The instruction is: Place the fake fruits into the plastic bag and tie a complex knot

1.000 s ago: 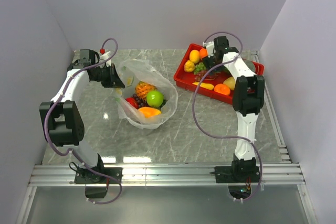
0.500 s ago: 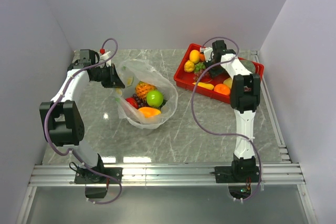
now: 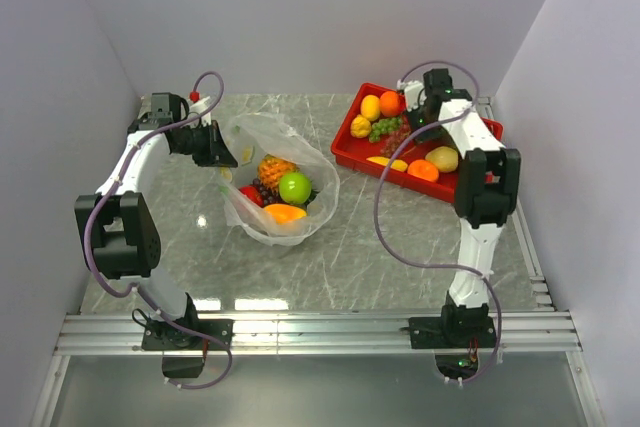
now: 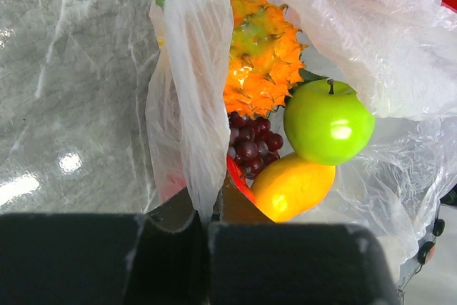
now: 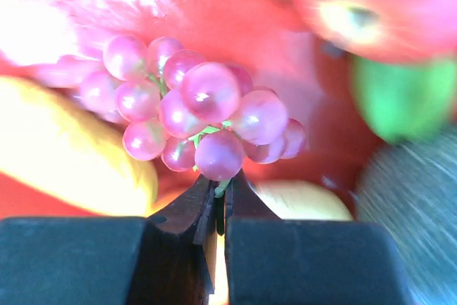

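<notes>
The plastic bag (image 4: 193, 105) is thin, crinkled clear film with whitish glints. The green apple (image 4: 328, 123) is smooth and glossy, the pineapple (image 4: 260, 51) rough with spikes. The pink grapes (image 5: 207, 116) are shiny, translucent beads. The table (image 3: 340, 257) looks like polished grey marble; the red tray (image 3: 340, 139), at two o'clock on it, is glossy plastic

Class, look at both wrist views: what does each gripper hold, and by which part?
Left gripper pinches the plastic bag by its mouth edge; right gripper grips the pink grapes by their stem.
</notes>
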{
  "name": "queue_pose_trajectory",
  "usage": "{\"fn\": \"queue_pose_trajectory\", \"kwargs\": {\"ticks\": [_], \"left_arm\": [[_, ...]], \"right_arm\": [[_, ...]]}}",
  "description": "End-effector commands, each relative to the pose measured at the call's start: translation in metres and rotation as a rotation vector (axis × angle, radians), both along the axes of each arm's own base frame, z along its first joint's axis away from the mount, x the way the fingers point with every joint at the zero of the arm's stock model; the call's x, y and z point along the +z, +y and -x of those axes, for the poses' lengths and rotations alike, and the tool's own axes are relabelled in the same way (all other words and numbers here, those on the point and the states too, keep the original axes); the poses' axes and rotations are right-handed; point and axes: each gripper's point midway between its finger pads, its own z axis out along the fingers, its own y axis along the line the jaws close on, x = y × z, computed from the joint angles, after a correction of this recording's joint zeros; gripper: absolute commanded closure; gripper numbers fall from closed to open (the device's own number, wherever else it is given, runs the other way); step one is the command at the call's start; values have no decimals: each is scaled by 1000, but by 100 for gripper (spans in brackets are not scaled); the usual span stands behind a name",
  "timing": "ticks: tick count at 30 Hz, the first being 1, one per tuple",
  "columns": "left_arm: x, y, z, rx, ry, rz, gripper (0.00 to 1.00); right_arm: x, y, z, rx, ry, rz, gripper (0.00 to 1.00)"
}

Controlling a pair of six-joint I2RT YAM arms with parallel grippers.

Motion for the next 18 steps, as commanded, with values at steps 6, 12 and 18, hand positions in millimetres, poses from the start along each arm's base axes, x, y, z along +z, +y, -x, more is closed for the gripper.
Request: {"fn": "queue_pose_trajectory", "kwargs": {"ticks": [6, 12, 18], "left_arm": [[23, -3, -6, -23, -75, 21, 96], [25, -2, -6, -21, -78, 20, 96], [22, -4, -4, -24, -73, 25, 96]], "right_arm": [[117, 3, 0, -18, -228, -94, 100], [186, 16, 10, -15, -326, -183, 100], [272, 49, 36, 21, -464, -329, 100]]}}
